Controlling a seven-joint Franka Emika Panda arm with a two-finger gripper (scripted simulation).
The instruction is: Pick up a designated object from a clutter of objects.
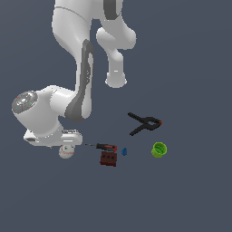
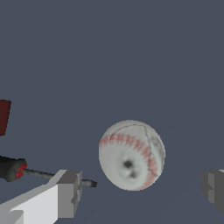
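One baseball sits below the spread jaws, resting on the ground with clear space on both sides (neither finger pad touches it in the wrist view). The gripper is released, above the ball but not yet down around it. Just outside one jaw lies the tip of the red-handled screwdriver, with the dark red-brown block beyond it. Well apart from the jaws are the tiny blue piece, black clamp and green cup. By my judgement, lining up, descent, closing on the ball and lifting remain.
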